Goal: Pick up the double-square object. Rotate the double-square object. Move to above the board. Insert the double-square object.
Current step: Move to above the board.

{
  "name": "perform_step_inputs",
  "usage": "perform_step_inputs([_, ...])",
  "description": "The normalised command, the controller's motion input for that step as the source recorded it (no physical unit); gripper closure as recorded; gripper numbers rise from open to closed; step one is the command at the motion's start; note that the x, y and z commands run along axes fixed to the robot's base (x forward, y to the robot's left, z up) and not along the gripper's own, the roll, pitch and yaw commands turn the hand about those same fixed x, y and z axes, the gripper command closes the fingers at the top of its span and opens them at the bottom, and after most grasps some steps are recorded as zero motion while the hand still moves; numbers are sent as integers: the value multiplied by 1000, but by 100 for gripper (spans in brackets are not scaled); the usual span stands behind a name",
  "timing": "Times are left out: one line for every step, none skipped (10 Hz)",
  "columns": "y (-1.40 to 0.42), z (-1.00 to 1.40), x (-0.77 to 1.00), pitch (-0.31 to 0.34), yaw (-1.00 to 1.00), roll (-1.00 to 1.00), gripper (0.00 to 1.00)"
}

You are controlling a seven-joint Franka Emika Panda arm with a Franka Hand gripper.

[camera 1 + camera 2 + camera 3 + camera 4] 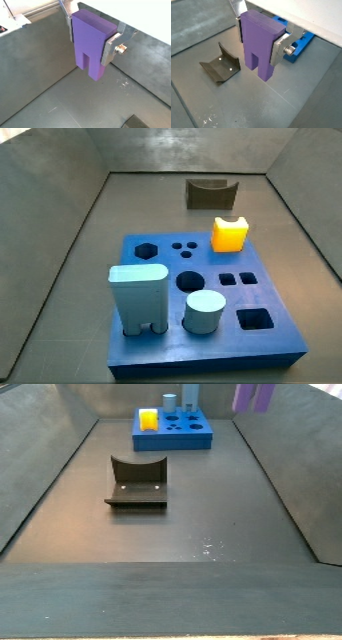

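Between the gripper (pixel 94 42) jaws hangs the double-square object (pixel 91 42), clamped.

A purple double-square object (pixel 261 42) is clamped by the gripper (pixel 262 42) between silver fingers (pixel 280 49); a blue board (pixel 201 298), yellow block (pixel 231 233) and dark fixture (pixel 136 482) are seen on grey floor (pixel 201 524)

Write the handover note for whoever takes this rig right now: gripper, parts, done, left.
Gripper: shut on the purple double-square piece, held off the floor with its two prongs pointing down.
Board: blue, on the floor, already carrying a yellow block, a pale blue block and a pale blue cylinder. The two small square holes are open.
Fixture: empty.
Done: pickup.
Left: move above the board, insert.
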Motion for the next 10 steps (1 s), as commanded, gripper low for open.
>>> perform_step_inputs([37, 180, 2, 86, -33, -13, 100])
perform_step_inputs([-1000, 213, 345, 356, -227, 106, 100])
perform_step_inputs([-1000, 214, 350, 355, -178, 111, 100])
perform_step_inputs([-1000, 216, 365, 327, -74, 82, 100])
perform_step_inputs([-1000, 213, 379, 267, -44, 23, 100])
perform_step_inputs([-1000, 213, 382, 213, -21, -1, 100])
perform_step_inputs([-1000, 217, 383, 151, -3, 3, 100])
perform_step_inputs([-1000, 219, 390, 125, 5, -9, 100])
perform_step_inputs([-1000, 219, 397, 118, 8, 7, 100])
perform_step_inputs([-1000, 223, 418, 126, 9, 2, 100])
